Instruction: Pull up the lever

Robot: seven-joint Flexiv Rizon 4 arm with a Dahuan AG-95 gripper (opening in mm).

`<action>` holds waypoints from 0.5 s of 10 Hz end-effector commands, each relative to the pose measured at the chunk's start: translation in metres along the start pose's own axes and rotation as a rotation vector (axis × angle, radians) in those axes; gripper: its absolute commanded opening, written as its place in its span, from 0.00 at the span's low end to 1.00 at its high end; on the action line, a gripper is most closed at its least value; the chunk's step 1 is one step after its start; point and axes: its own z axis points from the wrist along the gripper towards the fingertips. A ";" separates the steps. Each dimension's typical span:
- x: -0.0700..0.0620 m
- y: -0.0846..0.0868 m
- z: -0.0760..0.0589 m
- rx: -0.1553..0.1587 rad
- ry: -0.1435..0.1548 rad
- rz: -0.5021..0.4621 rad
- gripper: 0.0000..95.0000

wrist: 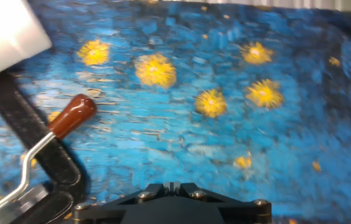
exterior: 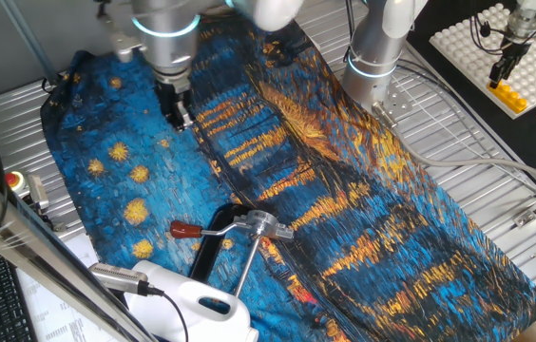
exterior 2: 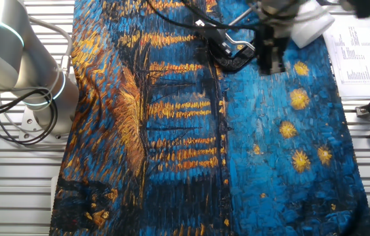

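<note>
The lever (exterior: 213, 229) lies low over the blue painted cloth, a short silver rod with a dark-red knob (exterior: 185, 229) joined to a silver pivot hub (exterior: 260, 224). In the hand view the knob (wrist: 73, 116) is at the left, its rod bending down to the hub (wrist: 20, 202) at the lower left. My gripper (exterior: 181, 114) hangs over the cloth well behind the lever, apart from it, with its fingers together and empty. Its jaws (wrist: 172, 186) show only at the bottom edge of the hand view. In the other fixed view the gripper (exterior 2: 270, 62) stands in front of the lever's knob.
A long plain silver rod (exterior: 244, 266) and a flat black bar (exterior: 213, 245) run from the hub. A white jug (exterior: 192, 306) sits by the near edge. A second arm's base (exterior: 377, 57) stands at the back. Toy bricks (exterior: 510, 90) lie far right.
</note>
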 end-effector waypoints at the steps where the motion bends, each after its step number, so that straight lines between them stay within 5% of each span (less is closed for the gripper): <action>1: -0.023 0.004 0.012 -0.039 -0.001 -0.085 0.00; 5: -0.059 0.015 0.029 -0.047 0.010 0.057 0.00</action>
